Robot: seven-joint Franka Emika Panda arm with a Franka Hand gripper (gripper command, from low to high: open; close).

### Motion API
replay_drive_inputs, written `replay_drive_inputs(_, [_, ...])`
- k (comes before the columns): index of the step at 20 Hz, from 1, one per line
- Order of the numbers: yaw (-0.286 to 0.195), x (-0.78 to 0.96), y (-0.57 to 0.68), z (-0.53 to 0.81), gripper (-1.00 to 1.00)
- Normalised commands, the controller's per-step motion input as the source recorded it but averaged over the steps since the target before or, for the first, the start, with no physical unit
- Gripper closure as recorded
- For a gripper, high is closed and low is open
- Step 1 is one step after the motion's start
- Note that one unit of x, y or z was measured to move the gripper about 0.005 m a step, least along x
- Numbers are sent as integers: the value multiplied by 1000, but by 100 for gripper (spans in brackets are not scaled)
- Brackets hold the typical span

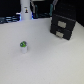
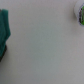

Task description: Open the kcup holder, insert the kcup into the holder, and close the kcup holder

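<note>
Exterior view: kcup (image 1: 23, 47) upright, kcup holder (image 1: 63, 25) apart.

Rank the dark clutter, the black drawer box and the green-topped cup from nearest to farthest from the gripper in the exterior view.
1. Dark clutter: just to the exterior view's left of the gripper.
2. Black drawer box: to the exterior view's right.
3. Green-topped cup: out front.

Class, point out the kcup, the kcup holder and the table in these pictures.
kcup (image 1: 23, 47): exterior view, on its white side.
kcup holder (image 1: 63, 26): exterior view, on its black front.
table (image 1: 45, 60): exterior view, on bare tabletop.
</note>
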Motion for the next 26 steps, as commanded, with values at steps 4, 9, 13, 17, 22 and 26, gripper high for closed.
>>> replay_drive_inputs(4, [-173, -210, 581, 200, -100])
replay_drive_inputs(9, [-186, -193, 659, 208, -100])
replay_drive_inputs(13, [-195, -196, 675, 136, -100])
replay_drive_inputs(17, [-202, -185, 691, 21, -100])
replay_drive_inputs(22, [-187, -245, 698, -9, -100])
replay_drive_inputs(26, [-184, -272, 691, -99, -100])
